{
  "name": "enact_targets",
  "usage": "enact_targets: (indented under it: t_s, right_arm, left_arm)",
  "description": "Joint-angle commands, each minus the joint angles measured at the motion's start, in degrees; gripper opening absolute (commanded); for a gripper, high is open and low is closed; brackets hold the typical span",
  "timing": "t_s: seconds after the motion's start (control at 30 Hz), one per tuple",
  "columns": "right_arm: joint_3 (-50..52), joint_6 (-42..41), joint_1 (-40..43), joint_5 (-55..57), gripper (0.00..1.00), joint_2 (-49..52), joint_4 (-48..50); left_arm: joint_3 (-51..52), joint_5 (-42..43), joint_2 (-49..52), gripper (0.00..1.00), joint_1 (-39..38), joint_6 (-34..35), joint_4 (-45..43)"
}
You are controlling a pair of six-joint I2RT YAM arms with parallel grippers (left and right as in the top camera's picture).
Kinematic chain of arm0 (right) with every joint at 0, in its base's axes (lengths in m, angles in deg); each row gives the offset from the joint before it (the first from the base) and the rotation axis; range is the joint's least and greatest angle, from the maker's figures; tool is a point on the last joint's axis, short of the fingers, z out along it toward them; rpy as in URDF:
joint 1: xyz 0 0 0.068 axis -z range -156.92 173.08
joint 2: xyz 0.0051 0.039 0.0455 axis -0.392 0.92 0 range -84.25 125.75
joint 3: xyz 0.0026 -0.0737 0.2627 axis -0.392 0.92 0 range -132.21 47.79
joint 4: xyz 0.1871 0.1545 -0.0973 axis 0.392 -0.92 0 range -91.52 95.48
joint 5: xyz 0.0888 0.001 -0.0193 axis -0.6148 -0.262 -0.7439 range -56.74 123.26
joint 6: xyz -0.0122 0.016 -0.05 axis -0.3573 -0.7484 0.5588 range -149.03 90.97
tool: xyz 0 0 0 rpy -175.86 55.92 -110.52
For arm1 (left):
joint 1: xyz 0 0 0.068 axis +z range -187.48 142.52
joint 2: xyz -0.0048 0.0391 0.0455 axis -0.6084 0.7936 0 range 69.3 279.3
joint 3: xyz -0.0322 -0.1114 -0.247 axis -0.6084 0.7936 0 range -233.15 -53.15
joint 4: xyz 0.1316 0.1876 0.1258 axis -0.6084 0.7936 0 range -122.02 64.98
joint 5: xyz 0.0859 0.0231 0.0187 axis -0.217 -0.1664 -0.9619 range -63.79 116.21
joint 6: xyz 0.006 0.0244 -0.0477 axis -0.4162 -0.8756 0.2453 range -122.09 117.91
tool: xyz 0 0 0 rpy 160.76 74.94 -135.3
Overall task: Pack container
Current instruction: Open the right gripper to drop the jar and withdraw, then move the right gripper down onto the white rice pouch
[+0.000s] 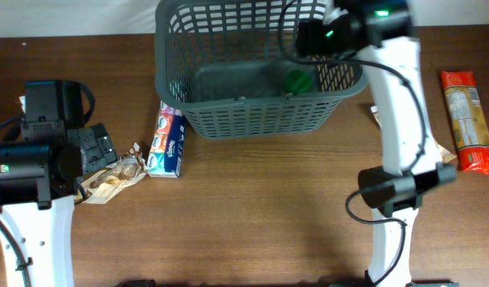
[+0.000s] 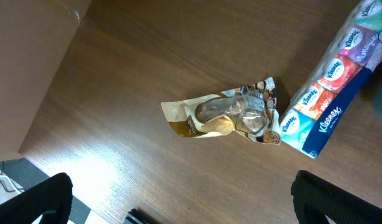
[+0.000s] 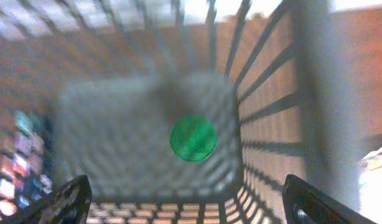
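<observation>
basket (image 1: 260,119): dark grey, slotted sides, upright at far-centre of table (image 1: 268,207).
in basket: one green round thing (image 3: 193,138) on the floor, nr the right wall.
R gripper (image 3: 191,208): above basket, facing down into it; jaws spread wide, nothing btwn them.
L gripper (image 2: 191,205): over snack bag at table's left; jaws spread wide, empty.
snack bag (image 2: 231,116): crumpled, outside basket, touching tissue pack.
tissue pack (image 2: 328,106): on table, just left of basket.
red packet (image 1: 470,119): table's far right, well apart from basket.
</observation>
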Motion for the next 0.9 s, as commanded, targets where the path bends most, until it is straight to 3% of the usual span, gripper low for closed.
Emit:
enact_targets:
  t_s: [0.0, 0.1, 0.23, 0.4, 0.67, 0.77, 0.87]
  right_arm:
    - [-15.3, -4.0, 6.6, 1.3, 0.92, -1.0, -6.5]
    - [-22.4, -6.3, 13.8, 0.1, 0.92, -1.2, -11.5]
    - [-21.2, -8.1, 24.5, -6.7, 0.98, -4.3, -11.5]
    - [-19.6, -10.6, 33.5, -7.0, 0.99, -4.7, -11.5]
    - [6.2, -6.1, 35.8, -7.3, 0.99, -4.7, -11.5]
    - [20.2, -6.8, 35.9, -4.6, 0.99, -4.7, -11.4]
    - [28.0, -10.3, 36.7, 1.1, 0.99, -4.7, -9.7]
  left_arm:
    - [-0.2, 0.0, 0.1, 0.99, 0.3, -0.3, 0.3]
    - [-0.2, 0.0, 0.1, 0.99, 0.3, -0.3, 0.4]
    - [-0.2, 0.0, 0.1, 0.99, 0.3, -0.3, 0.2]
    - [-0.2, 0.0, 0.1, 0.99, 0.3, -0.3, 0.2]
    - [-0.2, 0.0, 0.1, 0.99, 0.3, -0.3, 0.3]
    - [-0.2, 0.0, 0.1, 0.99, 0.3, -0.3, 1.2]
    - [-0.2, 0.0, 0.1, 0.99, 0.3, -0.3, 1.5]
